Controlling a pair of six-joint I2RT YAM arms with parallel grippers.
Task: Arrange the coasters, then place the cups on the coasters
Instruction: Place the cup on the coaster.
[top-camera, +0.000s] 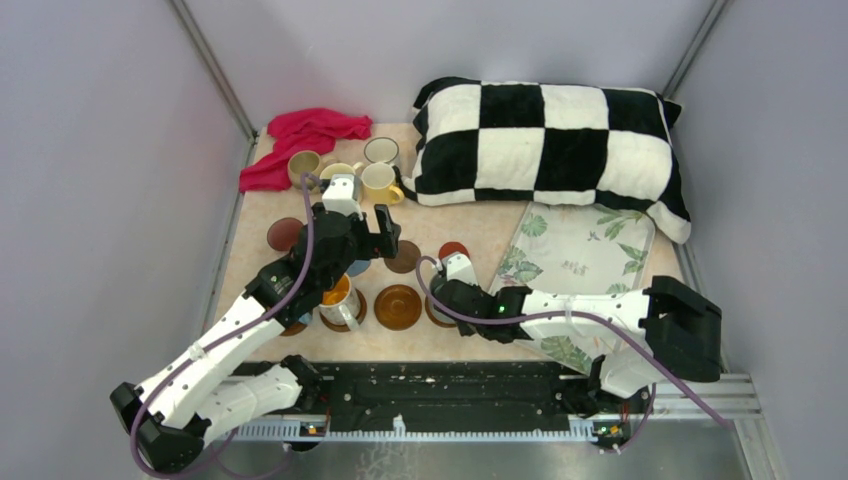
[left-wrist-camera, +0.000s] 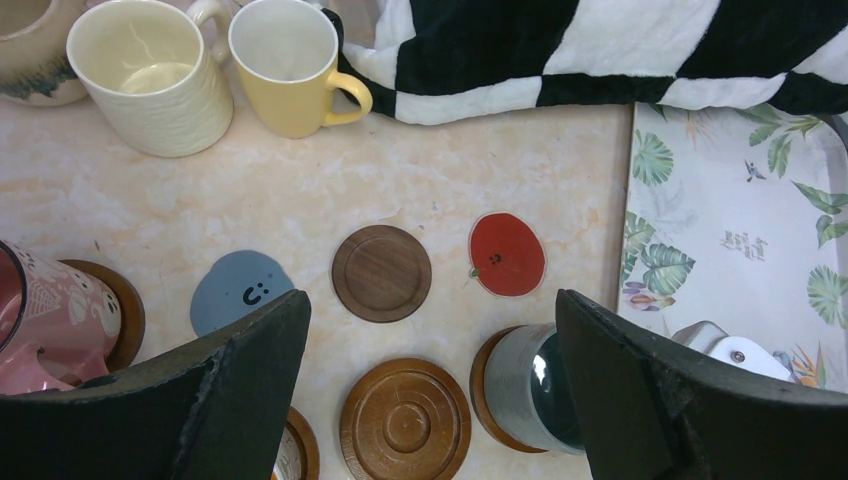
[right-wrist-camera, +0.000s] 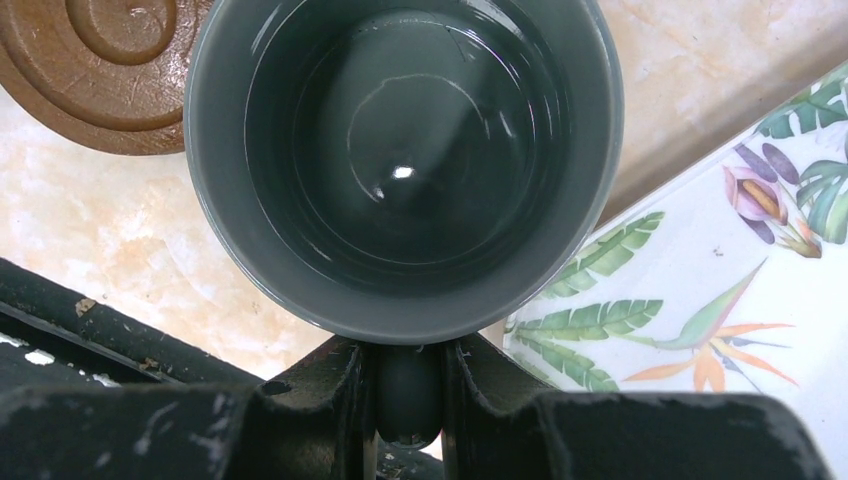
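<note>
Nearest, the right fingers (right-wrist-camera: 352, 395) are clenched on the handle of the grey mug (right-wrist-camera: 400, 170), which stands over a brown coaster (left-wrist-camera: 488, 385) just beside the leaf-print tray's (left-wrist-camera: 720, 200) left edge, a ringed coaster (left-wrist-camera: 405, 420) close on its left. The left fingers (left-wrist-camera: 240, 390) hang released, spread wide above this row. Farther off, blue, brown and red coasters lie before the cream mug (left-wrist-camera: 150, 80), yellow mug (left-wrist-camera: 285, 60) and checkered pillow's (left-wrist-camera: 560, 50) edge.

grey cup (right-wrist-camera: 400, 160): glossy glaze | ridged coaster (left-wrist-camera: 405, 420): wood | pillow (top-camera: 550, 140): cloth
</note>
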